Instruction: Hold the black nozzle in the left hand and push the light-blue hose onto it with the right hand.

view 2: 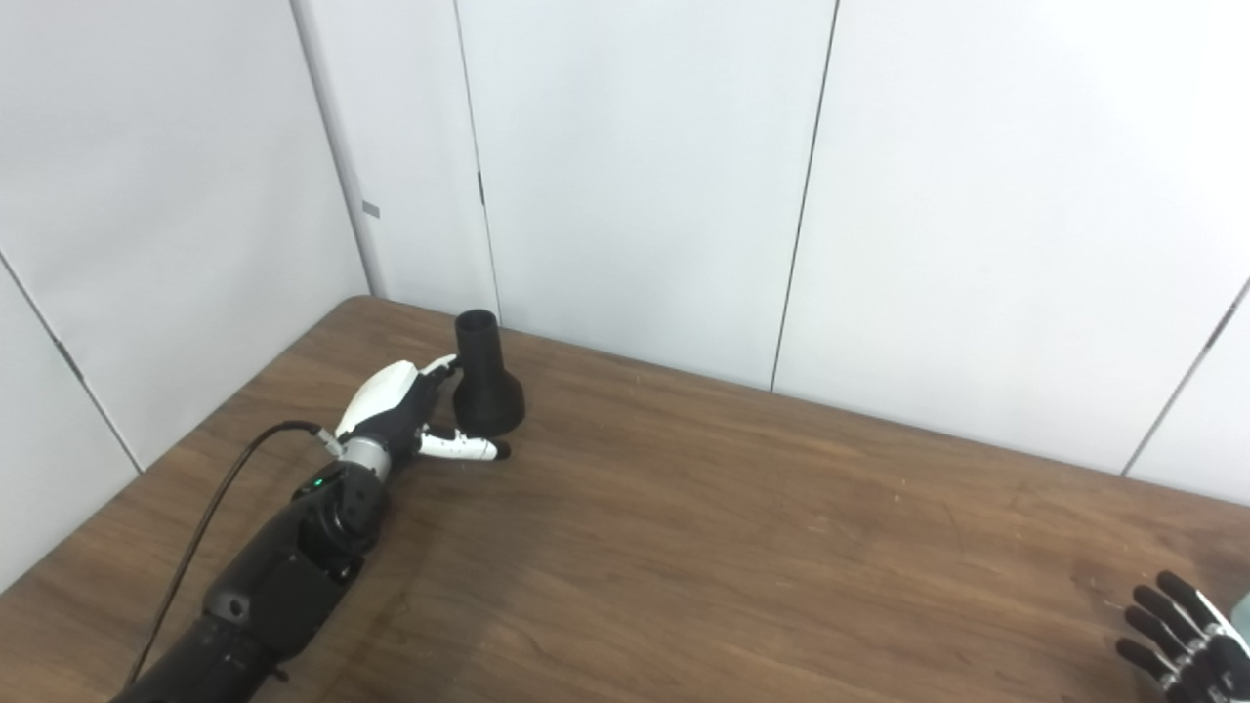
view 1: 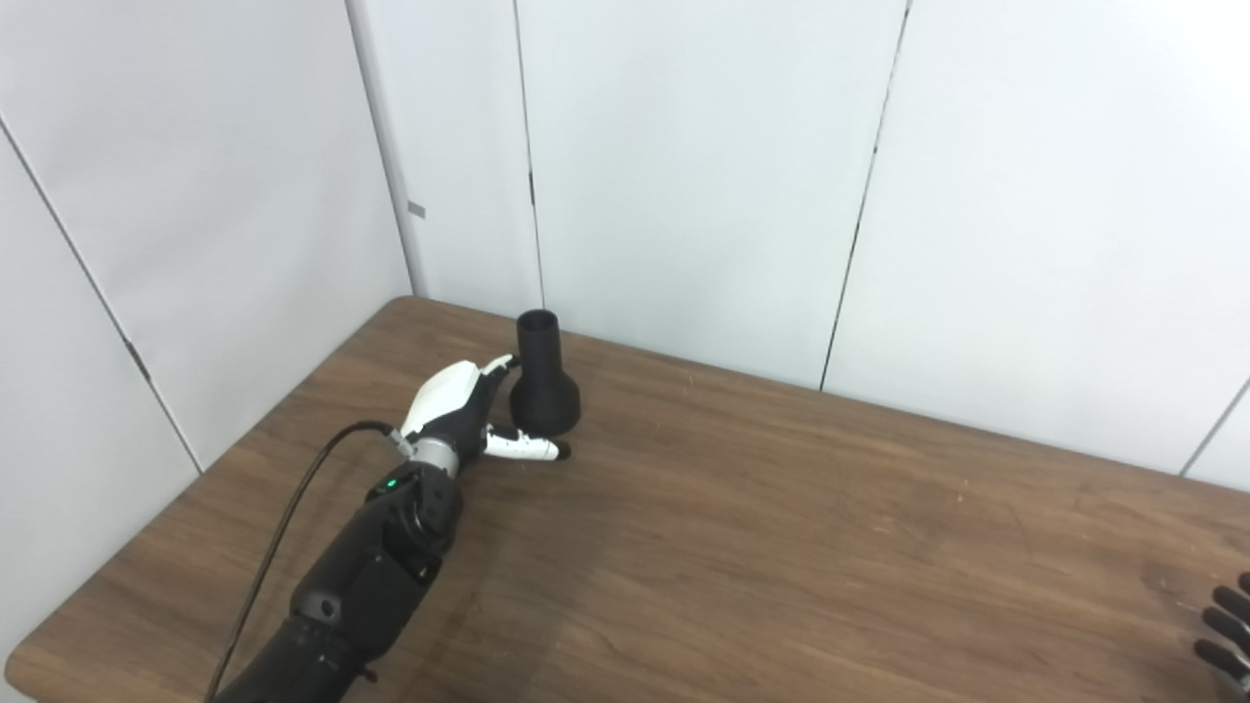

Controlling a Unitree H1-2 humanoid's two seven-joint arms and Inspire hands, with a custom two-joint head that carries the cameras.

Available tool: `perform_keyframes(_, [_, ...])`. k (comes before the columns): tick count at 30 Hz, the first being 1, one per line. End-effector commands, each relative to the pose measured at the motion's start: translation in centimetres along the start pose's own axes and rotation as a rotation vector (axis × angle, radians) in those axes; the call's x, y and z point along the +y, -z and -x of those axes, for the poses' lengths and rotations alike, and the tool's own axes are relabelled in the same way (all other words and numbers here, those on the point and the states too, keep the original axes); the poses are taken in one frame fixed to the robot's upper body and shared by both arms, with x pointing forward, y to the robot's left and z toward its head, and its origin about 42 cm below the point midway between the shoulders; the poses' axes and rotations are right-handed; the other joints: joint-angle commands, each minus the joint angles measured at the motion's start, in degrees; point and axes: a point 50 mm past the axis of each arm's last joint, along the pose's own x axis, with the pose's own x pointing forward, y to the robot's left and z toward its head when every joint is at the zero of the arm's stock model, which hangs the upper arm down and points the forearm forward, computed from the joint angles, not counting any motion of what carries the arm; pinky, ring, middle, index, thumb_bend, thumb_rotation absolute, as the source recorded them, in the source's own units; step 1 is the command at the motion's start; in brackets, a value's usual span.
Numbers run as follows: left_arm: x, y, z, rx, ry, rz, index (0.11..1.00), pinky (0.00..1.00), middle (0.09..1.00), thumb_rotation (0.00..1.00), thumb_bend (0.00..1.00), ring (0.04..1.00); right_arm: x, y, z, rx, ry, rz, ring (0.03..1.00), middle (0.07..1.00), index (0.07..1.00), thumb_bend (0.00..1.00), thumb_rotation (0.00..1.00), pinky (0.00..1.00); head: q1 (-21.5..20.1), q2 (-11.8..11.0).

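Note:
The black nozzle (view 1: 543, 379) stands upright on its wide base at the far left of the wooden table (view 1: 781, 547), narrow end up. My left hand (view 1: 459, 410) sits just left of it with its fingers apart. One fingertip (view 1: 506, 363) reaches the nozzle's neck, and the thumb (view 1: 527, 448) lies along the table in front of the base. The hand has not closed on the nozzle. My right hand (view 2: 1177, 640) shows at the bottom right corner, dark fingers spread, held up above the table. A pale blue sliver (view 2: 1243, 610) at the right picture edge may be the hose.
White wall panels (view 1: 684, 176) rise right behind the table's far edge, close to the nozzle. A black cable (view 1: 283, 527) trails along my left forearm. Bare wood spans the stretch between the two hands.

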Motion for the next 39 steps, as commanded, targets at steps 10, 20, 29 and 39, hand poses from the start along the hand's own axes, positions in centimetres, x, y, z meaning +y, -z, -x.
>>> perform_keyframes(10, [2.8, -2.2, -3.0, -0.036, -0.08, -0.045, 0.889, 1.0, 0.926, 0.38, 0.95, 0.974, -0.5, 1.5, 0.8, 0.017, 0.007, -0.003, 0.83, 0.833, 0.857, 0.7, 1.0, 0.76, -0.16, 0.08])
perform_keyframes(20, [2.4, -3.4, -3.5, -0.068, -0.07, -0.022, 0.873, 1.0, 0.913, 0.36, 0.94, 0.943, -0.4, 1.8, 0.8, 0.017, 0.01, 0.002, 0.824, 0.826, 0.852, 0.71, 1.0, 0.75, -0.47, 0.24])
perform_keyframes(29, [2.0, -3.4, -3.6, -0.086, -0.05, -0.018, 0.819, 1.0, 0.876, 0.34, 0.92, 0.936, -0.3, 1.7, 0.8, 0.013, 0.01, 0.004, 0.822, 0.823, 0.854, 0.71, 1.0, 0.75, -0.52, 0.42])
perform_keyframes(39, [1.8, -3.8, -3.6, -0.073, -0.044, -0.024, 0.77, 1.0, 0.845, 0.29, 0.89, 0.922, -0.3, 1.8, 0.8, 0.017, 0.009, -0.002, 0.821, 0.82, 0.853, 0.71, 1.0, 0.74, -0.62, 0.54])
